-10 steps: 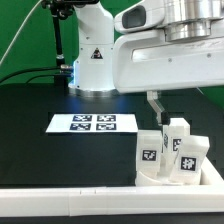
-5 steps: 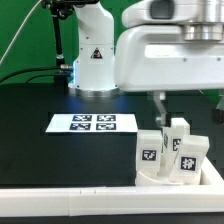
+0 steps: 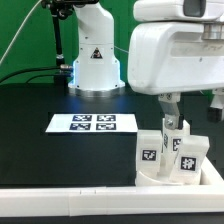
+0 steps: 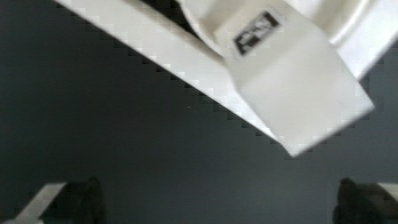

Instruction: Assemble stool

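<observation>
The stool stands at the exterior view's lower right. Its round white seat (image 3: pixel 160 176) lies flat, and three tagged block legs (image 3: pixel 182 158) stand upright on it. My gripper (image 3: pixel 190 106) hangs above and just behind the legs. It is open and empty, with one finger (image 3: pixel 167 104) over the rear leg. In the wrist view, a white leg with a tag (image 4: pixel 285 75) lies ahead of the gripper (image 4: pixel 217 203). The two dark fingertips (image 4: pixel 68 200) are wide apart with only dark table between them.
The marker board (image 3: pixel 92 123) lies on the black table to the exterior view's left of the stool. A long white L-shaped bar (image 3: pixel 70 190) runs along the front edge and up the right side. The robot base (image 3: pixel 95 60) stands at the back.
The arm and gripper have turned in place above the legs. The stool parts have not moved.
</observation>
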`<move>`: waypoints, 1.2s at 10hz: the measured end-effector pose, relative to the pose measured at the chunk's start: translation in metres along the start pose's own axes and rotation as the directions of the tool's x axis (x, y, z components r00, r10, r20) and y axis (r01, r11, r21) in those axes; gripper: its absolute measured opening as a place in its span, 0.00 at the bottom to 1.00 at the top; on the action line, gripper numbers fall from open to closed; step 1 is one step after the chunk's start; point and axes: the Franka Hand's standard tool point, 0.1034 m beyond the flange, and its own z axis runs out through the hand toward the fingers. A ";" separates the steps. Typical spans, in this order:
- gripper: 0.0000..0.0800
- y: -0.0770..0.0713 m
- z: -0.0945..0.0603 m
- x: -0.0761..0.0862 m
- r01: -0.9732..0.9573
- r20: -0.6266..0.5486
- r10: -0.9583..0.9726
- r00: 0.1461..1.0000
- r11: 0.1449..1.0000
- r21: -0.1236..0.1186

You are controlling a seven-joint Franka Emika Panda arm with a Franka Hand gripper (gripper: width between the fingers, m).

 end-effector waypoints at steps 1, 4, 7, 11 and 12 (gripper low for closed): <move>0.81 0.000 0.001 -0.002 0.024 0.009 -0.024 1.000 1.000 0.000; 0.81 -0.021 0.017 -0.013 0.204 0.173 -0.221 0.960 0.972 0.113; 0.81 -0.022 0.016 -0.012 0.280 0.173 -0.295 0.940 0.954 0.106; 0.81 -0.026 0.032 -0.014 0.406 0.164 -0.413 0.896 0.911 0.077; 0.81 -0.027 0.038 -0.016 0.407 0.170 -0.415 0.894 0.910 0.081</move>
